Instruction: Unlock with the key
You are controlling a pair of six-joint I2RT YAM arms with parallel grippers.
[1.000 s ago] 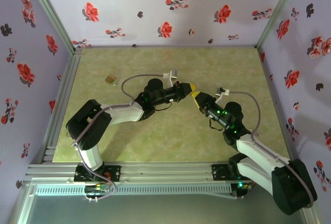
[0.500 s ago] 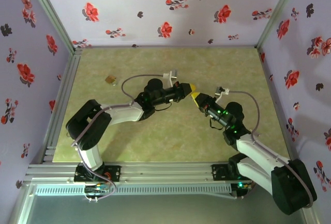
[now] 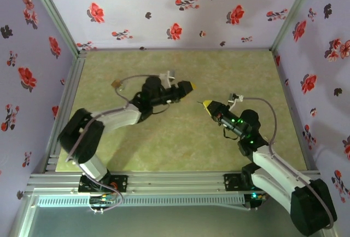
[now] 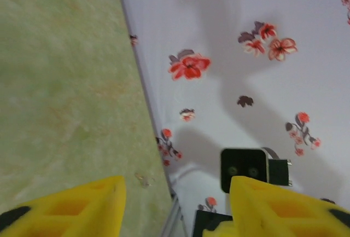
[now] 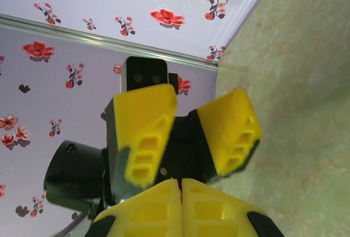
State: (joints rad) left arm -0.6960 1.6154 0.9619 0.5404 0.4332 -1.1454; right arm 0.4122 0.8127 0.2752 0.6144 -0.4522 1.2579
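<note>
The thin dark key (image 3: pixel 198 102) sticks out of the tip of my right gripper (image 3: pixel 206 104), which is shut on it mid-table. In the right wrist view my right gripper (image 5: pixel 180 181) has its yellow fingers pressed together, with only a sliver of the key in the seam. My left gripper (image 3: pixel 187 86) hovers a short way up and left of the key, open and empty. It faces the right one, and its spread fingers (image 5: pixel 145 133) show in the right wrist view. The brass padlock (image 3: pixel 116 84) lies on the table at the back left, behind the left arm.
Floral walls close the table in at the back, left and right. In the left wrist view my open left gripper (image 4: pixel 175 209) frames the right arm's black camera block (image 4: pixel 243 169) and the right wall. A grey cable (image 3: pixel 131 81) loops from the left arm close to the padlock.
The two grippers were tip to tip; the left one has opened and pulled back up and left. The right one has shut and taken the key.
</note>
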